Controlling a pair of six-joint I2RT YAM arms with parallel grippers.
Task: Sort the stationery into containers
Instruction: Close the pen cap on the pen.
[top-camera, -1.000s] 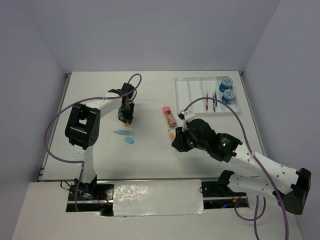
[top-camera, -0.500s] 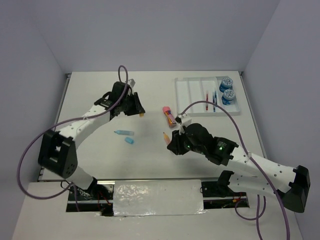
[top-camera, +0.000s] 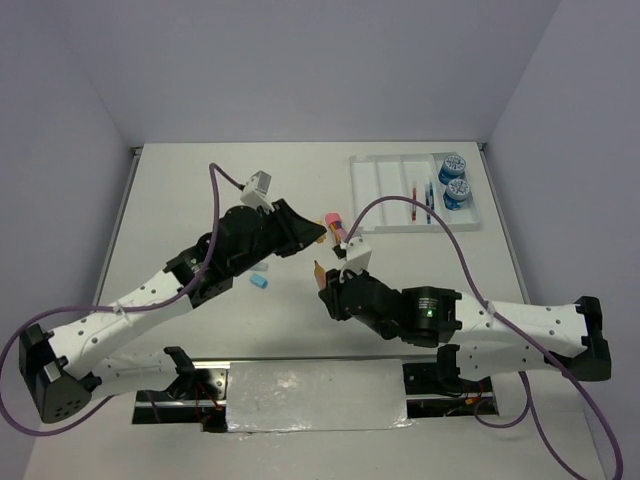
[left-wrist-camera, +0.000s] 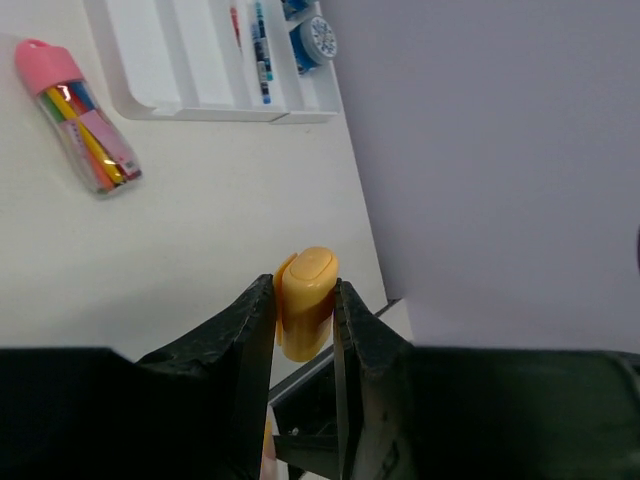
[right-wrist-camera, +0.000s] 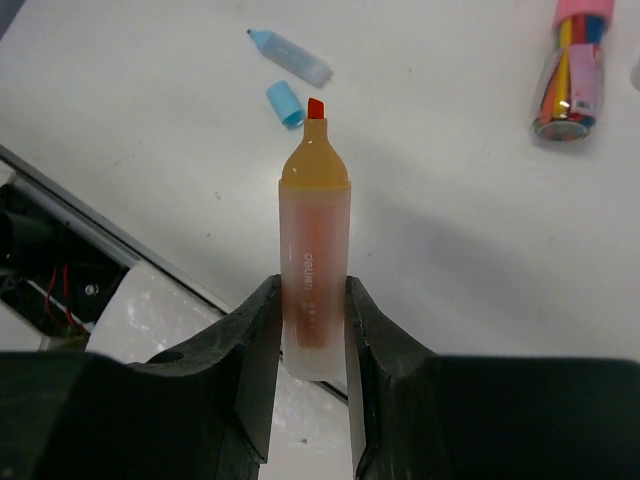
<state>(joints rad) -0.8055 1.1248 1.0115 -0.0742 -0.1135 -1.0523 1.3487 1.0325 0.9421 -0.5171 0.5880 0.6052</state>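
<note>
My left gripper (left-wrist-camera: 304, 302) is shut on a small orange cap (left-wrist-camera: 306, 292), held above the table near the middle (top-camera: 321, 238). Just below it, my right gripper (right-wrist-camera: 313, 312) is shut on an uncapped orange highlighter (right-wrist-camera: 314, 240) whose red tip points up and away (top-camera: 317, 270). The white four-compartment tray (top-camera: 385, 190) lies at the back right, with a red pen (top-camera: 414, 200), a blue pen (top-camera: 430, 201) and two blue rolls (top-camera: 452, 165) in it. A light-blue marker (right-wrist-camera: 290, 55) and its loose cap (right-wrist-camera: 285, 103) lie on the table.
A pink-capped clear tube of coloured sticks (left-wrist-camera: 78, 112) lies left of the tray, partly hidden by the right gripper in the top view. The left arm stretches diagonally across the table's middle. Purple cables loop over both arms.
The left arm has swung from the back left to the middle with the orange cap. The right arm has drawn the highlighter slightly left, and the two grippers now stand close together.
</note>
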